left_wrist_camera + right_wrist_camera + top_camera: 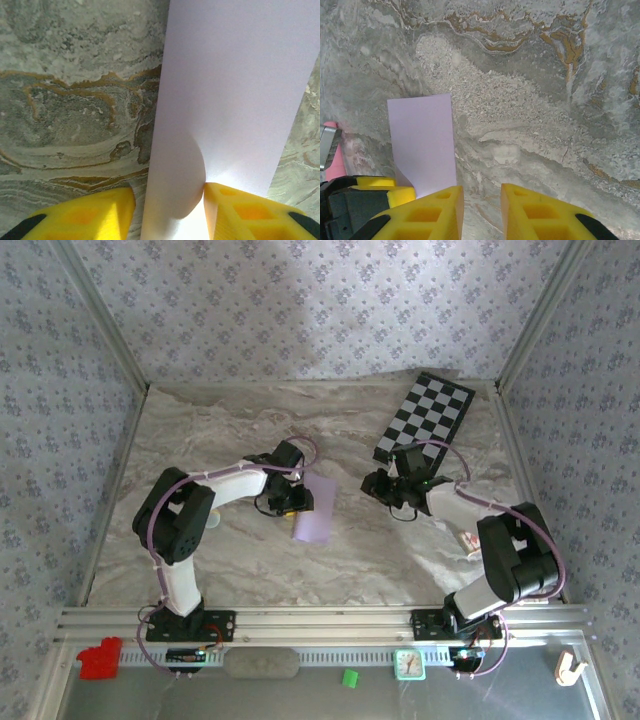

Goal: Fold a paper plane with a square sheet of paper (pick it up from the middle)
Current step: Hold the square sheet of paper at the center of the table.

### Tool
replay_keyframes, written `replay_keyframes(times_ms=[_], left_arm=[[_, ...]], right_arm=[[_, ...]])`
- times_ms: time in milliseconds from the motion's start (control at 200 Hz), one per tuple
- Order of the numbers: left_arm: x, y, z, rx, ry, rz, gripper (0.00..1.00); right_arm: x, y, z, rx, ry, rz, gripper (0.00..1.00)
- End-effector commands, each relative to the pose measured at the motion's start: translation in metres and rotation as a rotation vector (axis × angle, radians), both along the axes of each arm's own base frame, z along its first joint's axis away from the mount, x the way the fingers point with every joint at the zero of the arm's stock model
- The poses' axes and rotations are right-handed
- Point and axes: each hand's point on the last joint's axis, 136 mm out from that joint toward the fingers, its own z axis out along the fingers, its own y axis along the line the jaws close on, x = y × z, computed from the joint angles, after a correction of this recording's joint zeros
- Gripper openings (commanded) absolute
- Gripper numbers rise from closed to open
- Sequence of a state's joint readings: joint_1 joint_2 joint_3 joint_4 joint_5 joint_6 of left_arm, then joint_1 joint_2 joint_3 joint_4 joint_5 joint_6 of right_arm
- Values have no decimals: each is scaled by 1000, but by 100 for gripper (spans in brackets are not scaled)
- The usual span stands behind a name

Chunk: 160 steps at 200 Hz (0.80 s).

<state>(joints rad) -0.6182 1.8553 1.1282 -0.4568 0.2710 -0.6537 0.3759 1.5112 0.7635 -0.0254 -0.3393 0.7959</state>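
Observation:
The pale lilac sheet of paper [315,510] lies on the marble table as a narrow rectangle. My left gripper [296,500] is at its left long edge. In the left wrist view the paper [235,100] runs up from between the yellow fingers of the left gripper [169,200]. The right finger [235,210] rests against it, while a slit of table separates the left finger from the paper's edge. The jaws stand open. My right gripper [378,485] hovers right of the sheet, open [481,197], with bare table between its fingers and the paper [422,145] to their left.
A black-and-white chequered board [425,420] lies at the back right corner. A small pale object [468,538] sits beside the right arm. Patterned walls and metal rails close in the table. A red piece [100,657], a green block [350,677] and a small clock [409,664] sit on the front ledge.

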Motion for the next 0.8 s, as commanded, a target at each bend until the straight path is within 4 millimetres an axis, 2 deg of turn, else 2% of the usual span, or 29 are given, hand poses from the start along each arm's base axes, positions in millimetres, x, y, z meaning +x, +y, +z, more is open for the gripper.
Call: replay_keyframes(times_ms=[0,175,555,665,795], left_arm=[[-32,4,-48,78,113,-62,44],[-33,5,-51,85,121,-45,44],[-34,8,-54,97,129,-38,44],[-35,8,-54,99,130,-36,44],[-35,7,-54,98,132,-34,44]], right_arm=[[-4,7,-5,6,10,33,27],[-8,25,-5,32,13,73,25],[-23,98,-19,126,70,212,20],[-25,112,-23,143,84,230,19],[-26,117,-30,143,104,235,18]])
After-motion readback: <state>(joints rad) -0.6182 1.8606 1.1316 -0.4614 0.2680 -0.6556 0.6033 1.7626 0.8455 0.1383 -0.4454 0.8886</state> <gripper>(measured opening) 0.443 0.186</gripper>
